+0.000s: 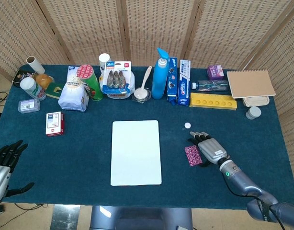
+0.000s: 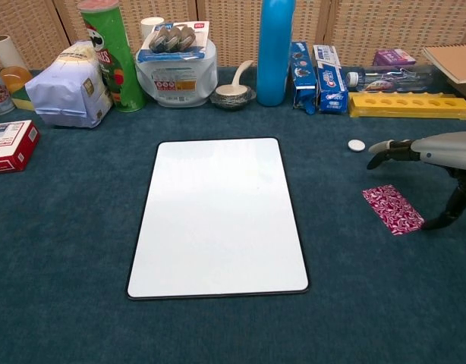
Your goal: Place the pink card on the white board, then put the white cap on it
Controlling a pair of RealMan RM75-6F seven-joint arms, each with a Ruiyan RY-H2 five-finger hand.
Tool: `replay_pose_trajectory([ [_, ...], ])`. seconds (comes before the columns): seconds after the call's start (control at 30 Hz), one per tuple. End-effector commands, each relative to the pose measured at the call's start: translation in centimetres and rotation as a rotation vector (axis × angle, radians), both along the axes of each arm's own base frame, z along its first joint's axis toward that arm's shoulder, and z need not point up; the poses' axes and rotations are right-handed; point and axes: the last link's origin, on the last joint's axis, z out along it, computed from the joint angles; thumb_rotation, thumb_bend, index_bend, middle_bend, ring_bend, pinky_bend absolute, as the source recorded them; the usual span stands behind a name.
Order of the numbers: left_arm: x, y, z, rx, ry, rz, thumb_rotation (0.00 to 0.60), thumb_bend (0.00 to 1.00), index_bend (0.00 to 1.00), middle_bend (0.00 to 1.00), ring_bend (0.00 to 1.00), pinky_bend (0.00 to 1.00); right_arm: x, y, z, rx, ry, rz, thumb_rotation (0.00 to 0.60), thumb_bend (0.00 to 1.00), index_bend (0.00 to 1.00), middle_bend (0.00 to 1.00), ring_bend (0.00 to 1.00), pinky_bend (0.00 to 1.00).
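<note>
Card (image 1: 193,155) lies at three o'clock of the board (image 1: 136,152); my right hand (image 1: 211,149) hovers beside it, fingers spread, empty.

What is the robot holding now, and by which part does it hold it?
Nothing is held. The right hand hovers open beside the pink card, which lies flat on the cloth; the left hand is empty.

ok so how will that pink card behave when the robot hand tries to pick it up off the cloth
The pink card lies flat on the blue cloth with no raised edge, so it is probably hard to pinch directly. It looks thin, so likely light and a bit bendy. Pushed, it may drag on the cloth rather than slide. The right robot hand is beside it, thumb near its edge.
</note>
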Motion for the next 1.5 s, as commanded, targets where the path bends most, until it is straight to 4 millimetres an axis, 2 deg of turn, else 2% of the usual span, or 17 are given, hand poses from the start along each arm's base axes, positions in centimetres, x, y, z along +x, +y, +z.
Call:
replay_pose_trajectory([
  [0.03,0.0,0.0,0.0,-0.001,-0.001,-0.001,0.6,0.06,0.0,0.0,0.0,0.0,0.1,0.1,0.0,0.007,-0.003,-0.002,0.6,0.22,0.13,0.0,0.0,0.0],
  [0.93,0.0,-0.2,0.1,-0.032,-0.016,-0.008,0.6,0.05,0.0,0.0,0.0,0.0,-0.2,0.0,-1.1,0.033,0.008,-0.003,0.6,0.25,0.15,0.0,0.0,0.0],
  [1.5,0.0,0.0,-0.1,-0.058,-0.013,-0.001,0.6,0.06,0.0,0.0,0.0,0.0,-0.3,0.1,-1.3,0.035,-0.017,-0.009,0.6,0.25,0.31,0.0,0.0,0.0],
])
